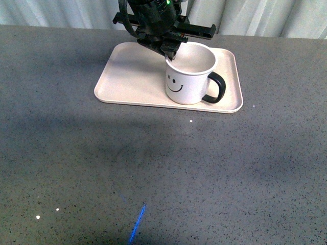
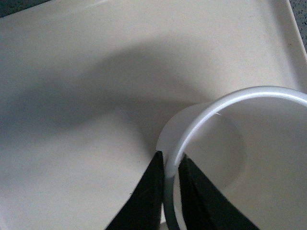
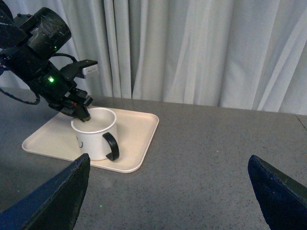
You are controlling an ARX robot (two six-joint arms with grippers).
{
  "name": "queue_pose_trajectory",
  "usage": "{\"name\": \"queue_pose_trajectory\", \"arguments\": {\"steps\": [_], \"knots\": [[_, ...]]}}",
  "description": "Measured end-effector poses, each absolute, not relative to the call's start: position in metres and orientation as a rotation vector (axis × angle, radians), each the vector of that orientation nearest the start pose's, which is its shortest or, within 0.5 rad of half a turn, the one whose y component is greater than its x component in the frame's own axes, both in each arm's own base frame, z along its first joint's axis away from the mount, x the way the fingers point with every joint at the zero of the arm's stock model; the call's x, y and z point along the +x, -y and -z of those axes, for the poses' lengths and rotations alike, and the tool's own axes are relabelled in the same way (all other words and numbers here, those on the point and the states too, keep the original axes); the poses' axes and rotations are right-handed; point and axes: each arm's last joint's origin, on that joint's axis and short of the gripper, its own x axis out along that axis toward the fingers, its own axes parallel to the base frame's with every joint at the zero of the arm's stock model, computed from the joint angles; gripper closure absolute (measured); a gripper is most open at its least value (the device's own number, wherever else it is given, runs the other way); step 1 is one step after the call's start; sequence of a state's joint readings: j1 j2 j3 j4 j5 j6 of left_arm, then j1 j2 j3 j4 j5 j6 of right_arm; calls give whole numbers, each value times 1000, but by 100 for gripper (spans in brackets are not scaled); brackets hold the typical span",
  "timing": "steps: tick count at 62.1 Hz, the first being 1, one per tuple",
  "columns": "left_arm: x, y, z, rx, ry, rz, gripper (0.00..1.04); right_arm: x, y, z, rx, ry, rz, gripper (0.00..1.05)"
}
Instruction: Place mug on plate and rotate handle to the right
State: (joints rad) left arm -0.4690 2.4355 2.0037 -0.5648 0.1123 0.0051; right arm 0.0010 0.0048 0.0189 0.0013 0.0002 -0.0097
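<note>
The white mug with a black smiley face stands upright on the right part of the pale pink-beige plate. Its black handle points to the right in the front view. My left gripper is shut on the mug's far-left rim, one finger inside and one outside, as the left wrist view shows. The mug, the handle and the plate also show in the right wrist view. My right gripper is open and empty, in front of the plate and a little to its right, above the grey table.
A grey speckled table spreads in front of and around the plate. White curtains hang behind the table's far edge. The left arm reaches over the plate from behind.
</note>
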Motion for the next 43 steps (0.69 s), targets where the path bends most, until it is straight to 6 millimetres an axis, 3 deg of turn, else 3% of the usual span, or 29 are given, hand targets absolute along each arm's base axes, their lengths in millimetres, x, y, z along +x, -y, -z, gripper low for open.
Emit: {"name": "queue_pose_trajectory", "arguments": {"steps": [17, 24, 31, 34, 39, 43], "knots": [[458, 233, -157, 180, -939, 588, 44, 97, 0, -170, -10, 15, -1, 9], [449, 220, -177, 156, -874, 608, 26, 97, 0, -170, -10, 15, -1, 9], [432, 195, -212, 96, -730, 643, 8, 97, 0, -170, -10, 15, -1, 9], [422, 182, -228, 89, -624, 591, 11, 97, 0, -170, -10, 15, -1, 9], [400, 151, -248, 88, -273, 256, 25, 97, 0, -170, -10, 15, -2, 9], [360, 107, -255, 27, -50, 52, 39, 97, 0, -170, -10, 15, -1, 9]]}}
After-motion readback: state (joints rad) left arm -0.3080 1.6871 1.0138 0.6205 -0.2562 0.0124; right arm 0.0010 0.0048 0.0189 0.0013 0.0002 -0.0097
